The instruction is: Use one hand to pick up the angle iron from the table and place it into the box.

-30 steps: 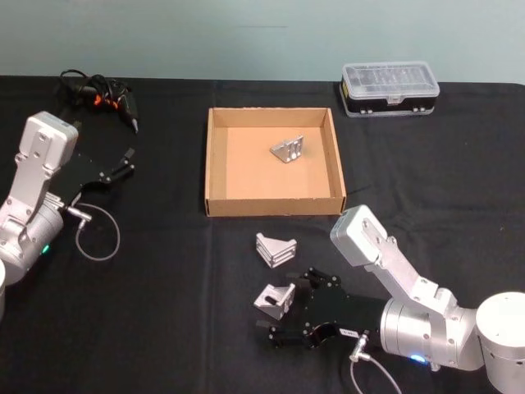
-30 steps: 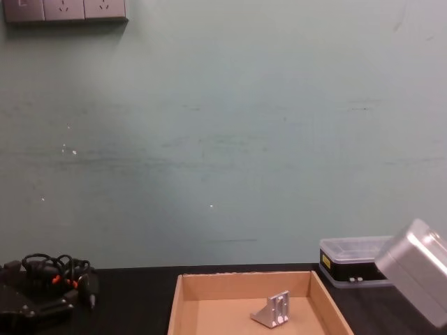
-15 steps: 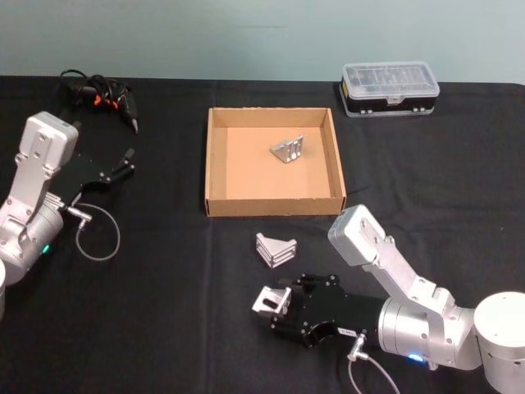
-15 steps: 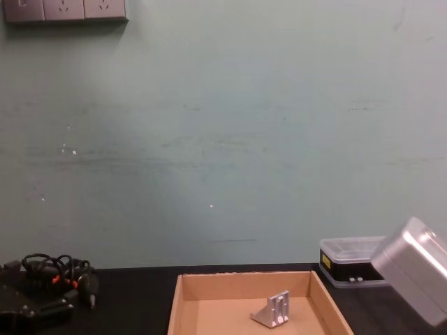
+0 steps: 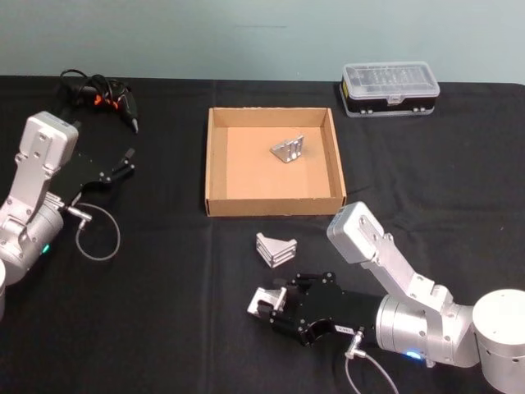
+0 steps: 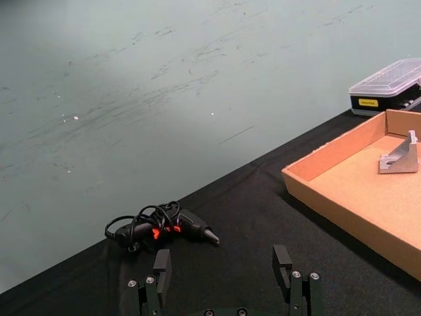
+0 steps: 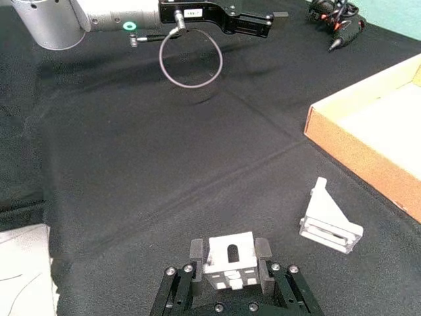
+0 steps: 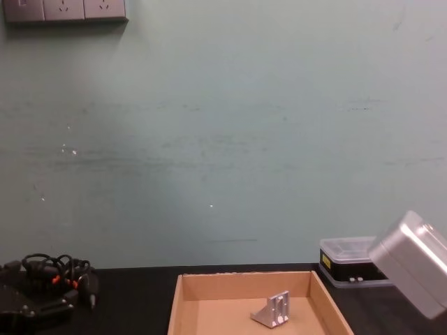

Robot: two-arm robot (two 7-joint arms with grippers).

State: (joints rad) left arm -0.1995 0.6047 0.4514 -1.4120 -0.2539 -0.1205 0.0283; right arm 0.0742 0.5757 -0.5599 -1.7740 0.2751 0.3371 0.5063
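Head view shows the right gripper (image 5: 264, 305) clenched on an angle iron (image 5: 259, 300) at the near middle of the bench (image 5: 164, 287), seemingly just off its surface. A second angle iron (image 5: 276, 249) lies between it and the box (image 5: 215, 164), which holds a third angle iron (image 5: 288, 148). The left gripper (image 5: 126, 162) rests released at the left side.

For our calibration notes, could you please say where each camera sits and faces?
Head: high, looking down at matte black table; both arms show, right gripper clamping a silver angle iron.
Chest: low, facing forward over shallow tan cardboard box; right arm shows.
Left wrist: behind open left gripper, facing box.
Right wrist: behind right gripper, facing left arm.
Head and chest share another angle iron inside box.
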